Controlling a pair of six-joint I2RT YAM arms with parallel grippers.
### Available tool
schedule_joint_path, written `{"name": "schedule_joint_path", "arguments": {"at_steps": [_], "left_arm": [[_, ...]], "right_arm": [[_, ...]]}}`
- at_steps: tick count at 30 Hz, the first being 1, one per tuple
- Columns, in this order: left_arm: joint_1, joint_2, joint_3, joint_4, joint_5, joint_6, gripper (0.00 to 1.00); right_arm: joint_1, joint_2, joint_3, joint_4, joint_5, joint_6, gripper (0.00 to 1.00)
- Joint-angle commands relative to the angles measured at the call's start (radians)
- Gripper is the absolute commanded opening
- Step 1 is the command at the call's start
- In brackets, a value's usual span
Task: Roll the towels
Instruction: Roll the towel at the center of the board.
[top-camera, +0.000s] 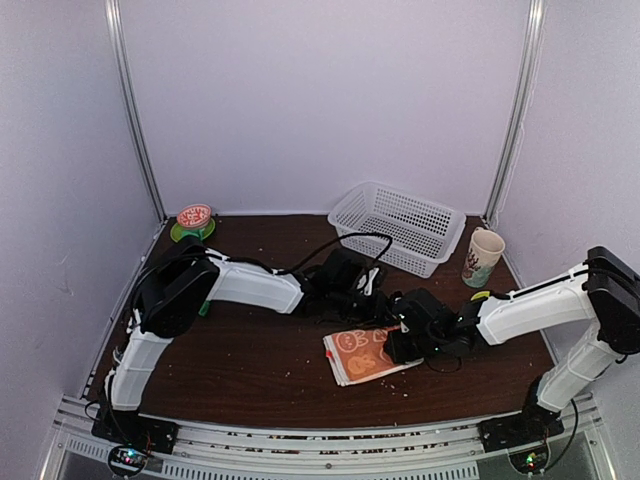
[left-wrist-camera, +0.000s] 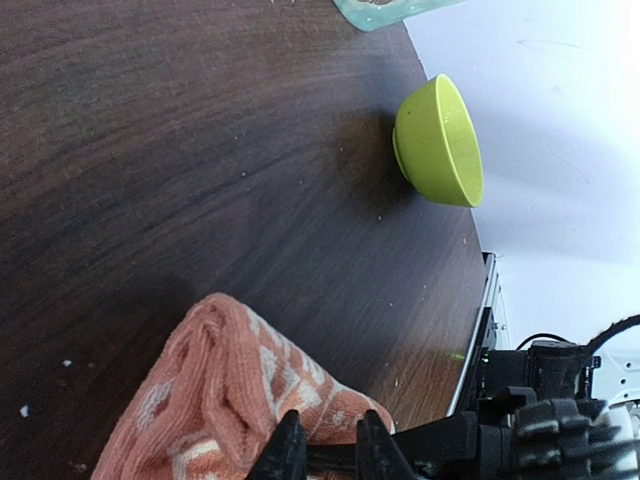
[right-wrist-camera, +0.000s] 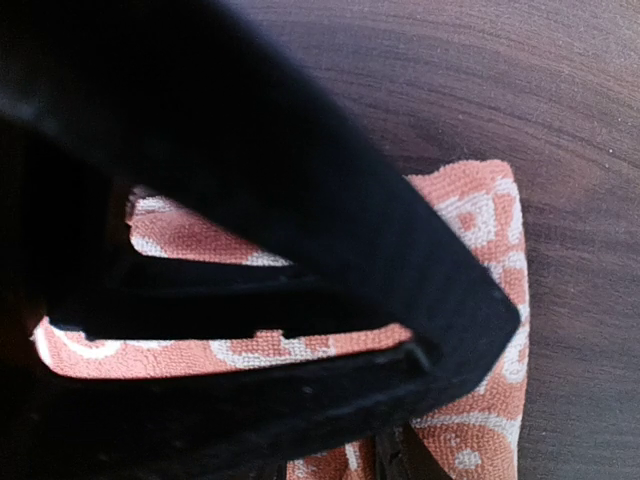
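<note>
A: Surface, room?
B: Dark wood table (top-camera: 250, 370), pale lilac walls (top-camera: 320, 100).
A: Count?
B: One peach towel (top-camera: 360, 355): left claw (left-wrist-camera: 328, 440) part open above its edge, right claw (top-camera: 395, 345) spread astride it. One basket (top-camera: 400, 225), one mug (top-camera: 484, 257) beyond them.

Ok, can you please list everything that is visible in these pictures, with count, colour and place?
towel: one, peach with white print, folded, middle of table
basket: one, white, back right
mug: one, cream, right of basket
bowl: one, green, right edge, near mug
round thing: one, red on green, back left corner
table: one, dark brown wood
left gripper: one, black, part open above the towel's edge
right gripper: one, black, open over the towel
</note>
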Motion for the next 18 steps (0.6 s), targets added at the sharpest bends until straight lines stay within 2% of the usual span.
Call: {"name": "schedule_joint_path", "arguments": {"at_steps": [1,6,13,18], "left_arm": [[0.007,0.027,0.042,0.026,0.036,-0.021,0.19],[0.011,0.028,0.009,0.001,0.018,-0.022,0.17],[0.015,0.029,-0.017,0.011,0.013,-0.019,0.16],[0.024,0.018,-0.027,0.012,-0.006,-0.013,0.16]], "right_arm": [[-0.004,0.020,-0.030,-0.088,-0.032,-0.004,0.32],[-0.004,-0.002,-0.015,-0.108,-0.038,-0.011,0.34],[-0.012,-0.127,0.060,-0.226,-0.012,-0.044,0.48],[-0.046,-0.193,0.073,-0.280,-0.008,-0.069,0.51]]}}
